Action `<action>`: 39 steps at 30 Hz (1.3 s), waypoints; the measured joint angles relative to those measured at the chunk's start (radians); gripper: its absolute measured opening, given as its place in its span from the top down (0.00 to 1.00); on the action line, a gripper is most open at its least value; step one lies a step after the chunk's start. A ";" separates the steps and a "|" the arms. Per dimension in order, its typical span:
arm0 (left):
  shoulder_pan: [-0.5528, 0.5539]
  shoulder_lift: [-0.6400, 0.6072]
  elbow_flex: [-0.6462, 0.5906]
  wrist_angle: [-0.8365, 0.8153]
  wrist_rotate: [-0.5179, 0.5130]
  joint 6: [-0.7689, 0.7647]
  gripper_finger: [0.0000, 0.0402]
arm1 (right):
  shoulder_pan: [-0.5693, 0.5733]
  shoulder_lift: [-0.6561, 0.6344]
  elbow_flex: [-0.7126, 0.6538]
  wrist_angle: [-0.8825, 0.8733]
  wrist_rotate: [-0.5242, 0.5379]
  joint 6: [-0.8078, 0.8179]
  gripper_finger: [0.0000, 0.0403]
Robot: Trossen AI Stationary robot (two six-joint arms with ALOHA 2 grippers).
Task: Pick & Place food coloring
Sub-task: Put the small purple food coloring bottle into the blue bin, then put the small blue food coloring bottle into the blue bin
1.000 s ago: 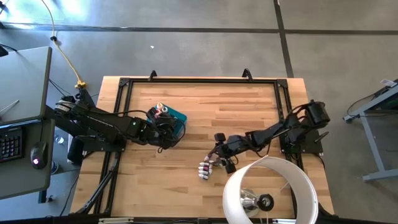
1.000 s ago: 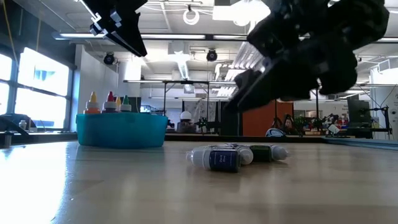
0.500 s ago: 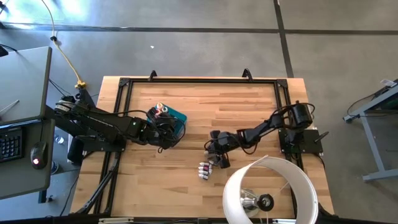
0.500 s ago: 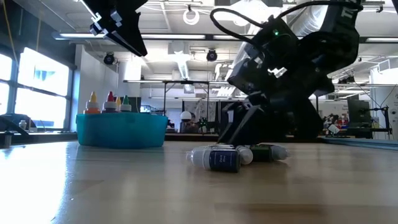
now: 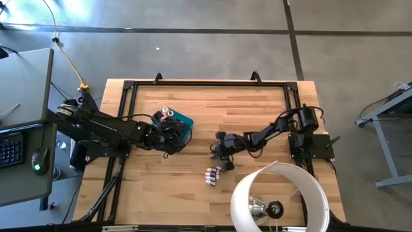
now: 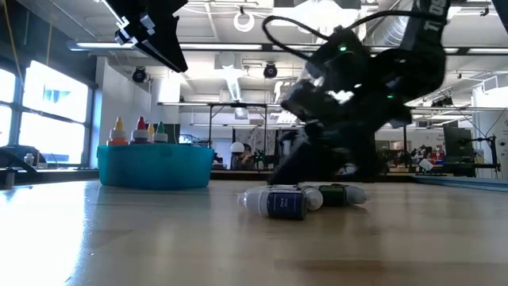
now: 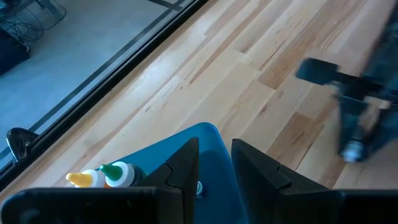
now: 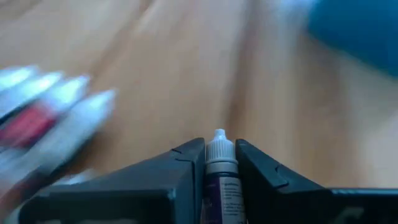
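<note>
Since the earlier frame, the right gripper had drawn back from the cluster of food coloring bottles toward mid-surface, and its jaws had closed. They were clamped on one small bottle with a white cap and a dark label; no writing on that label could be read. The right arm stretched low across the surface from its base at the right edge. Remaining loose bottles lay on their sides near the front; their dark labels were likewise illegible. The left gripper hung over the teal bin, jaws narrowly apart and empty. Several bottles stood upright inside that bin.
</note>
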 joint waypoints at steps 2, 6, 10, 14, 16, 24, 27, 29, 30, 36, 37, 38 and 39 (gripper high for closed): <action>0.000 0.000 0.000 0.000 0.000 0.000 0.77 | -0.020 0.000 0.055 0.010 0.034 -0.017 0.84; 0.000 0.000 0.000 0.002 -0.004 0.000 0.77 | -0.069 -0.002 0.208 0.015 0.114 -0.068 0.82; 0.000 0.000 0.000 0.001 -0.003 0.000 0.77 | -0.128 -0.002 0.381 -0.031 0.098 -0.071 0.79; 0.000 0.000 0.000 0.000 -0.007 0.000 0.77 | -0.177 0.039 0.514 -0.151 0.091 -0.071 0.82; 0.000 0.000 0.000 -0.001 -0.011 0.000 0.77 | -0.194 0.075 0.554 -0.184 0.089 -0.060 0.82; 0.000 0.000 0.000 -0.002 0.004 0.000 0.77 | -0.226 0.221 0.604 -0.201 0.045 -0.042 0.70; 0.000 0.000 0.000 -0.002 0.010 0.000 0.77 | -0.226 0.226 0.606 -0.208 0.047 -0.043 0.64; 0.000 0.000 0.000 -0.001 0.010 0.000 0.77 | -0.221 0.218 0.607 -0.221 0.049 -0.043 0.61; 0.000 0.000 0.000 -0.001 0.012 0.000 0.77 | -0.217 0.208 0.606 -0.240 0.050 -0.043 0.60; -0.004 0.003 0.000 0.047 0.138 0.000 0.77 | -0.156 0.030 0.608 -0.469 0.045 -0.050 0.60; -0.012 0.011 0.000 0.068 0.158 0.000 0.77 | -0.143 -0.007 0.608 -0.546 0.045 -0.050 0.62; -0.019 0.021 0.000 0.087 0.172 0.003 0.77 | -0.129 -0.045 0.608 -0.616 0.054 -0.050 0.63; -0.027 0.034 0.000 0.106 0.182 0.015 0.77 | -0.115 -0.084 0.608 -0.681 0.066 -0.047 0.64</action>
